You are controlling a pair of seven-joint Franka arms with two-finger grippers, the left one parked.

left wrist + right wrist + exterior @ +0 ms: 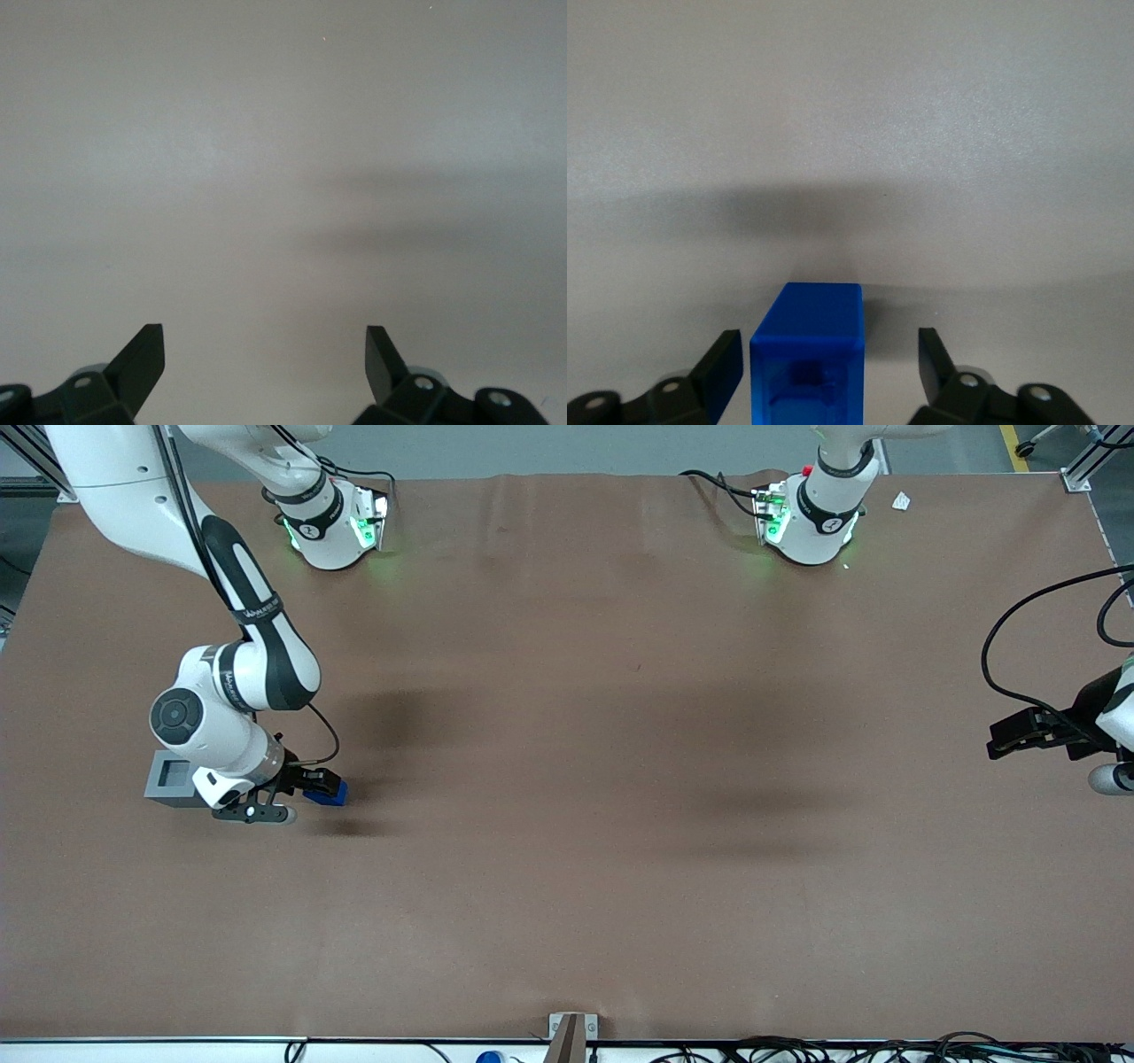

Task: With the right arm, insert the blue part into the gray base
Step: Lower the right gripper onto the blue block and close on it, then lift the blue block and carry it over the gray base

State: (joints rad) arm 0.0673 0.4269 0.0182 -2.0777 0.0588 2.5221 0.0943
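Note:
The blue part lies on the brown table beside the gray base, toward the parked arm's end from it. The base's square socket faces up, and the right arm's wrist overlaps its edge. My right gripper is low over the blue part, fingers open on either side of it. In the right wrist view the blue part sits between the open fingers of the gripper. One fingertip is almost against its side. The other fingertip stands apart with a gap.
The right arm's forearm reaches over the table above the base. The two arm pedestals stand at the table's back edge. The parked gripper hangs at its end. A small bracket sits at the front edge.

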